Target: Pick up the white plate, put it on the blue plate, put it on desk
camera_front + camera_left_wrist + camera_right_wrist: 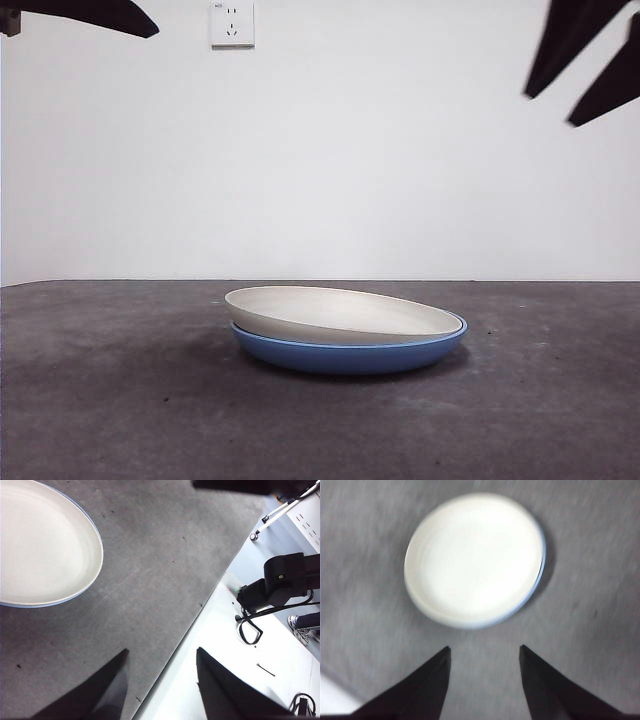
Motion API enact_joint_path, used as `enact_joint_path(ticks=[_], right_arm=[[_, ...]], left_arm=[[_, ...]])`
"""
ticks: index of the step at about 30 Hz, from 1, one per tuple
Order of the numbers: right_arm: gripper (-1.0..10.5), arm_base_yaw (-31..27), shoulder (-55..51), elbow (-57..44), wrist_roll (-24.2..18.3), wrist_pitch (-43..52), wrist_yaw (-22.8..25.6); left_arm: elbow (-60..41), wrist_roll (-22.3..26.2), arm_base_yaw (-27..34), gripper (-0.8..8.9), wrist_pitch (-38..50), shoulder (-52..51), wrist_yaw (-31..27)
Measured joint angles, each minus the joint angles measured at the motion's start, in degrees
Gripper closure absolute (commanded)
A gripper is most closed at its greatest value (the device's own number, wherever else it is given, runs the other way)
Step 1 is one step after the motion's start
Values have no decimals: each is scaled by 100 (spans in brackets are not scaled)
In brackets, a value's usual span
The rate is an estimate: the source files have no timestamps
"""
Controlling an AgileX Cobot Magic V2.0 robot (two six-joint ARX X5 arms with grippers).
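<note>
Desk carries blue plate at centre; we find white plate stacked on it, tilted. Left gripper and right gripper spread, empty, raised clear. We judge stacking done

The white plate sat nested in the blue plate, whose rim peeked out at three o'clock. The right gripper hovered above, fingers apart, over the grey worktop.

one white plate, one blue plate, two end effectors.
</note>
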Motion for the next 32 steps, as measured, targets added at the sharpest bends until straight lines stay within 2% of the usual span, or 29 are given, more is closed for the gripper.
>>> enact_joint_path(ticks=[5,8,29,31,32], right_arm=[[725,267,-415,0,-258,-1145,-96],[725,409,-516,0,-372,-1458,-116],[726,501,-549,0,-446,-1355,-125],[762,501,-549,0,-446,-1355,-127],[843,501,-549,0,-446,-1355,-125]], left_arm=[[0,0,0,596,0,-2,0],[0,0,0,596,0,-2,0],[0,0,0,602,0,0,0],[0,0,0,642,0,0,0],[0,2,0,713,0,-2,0]])
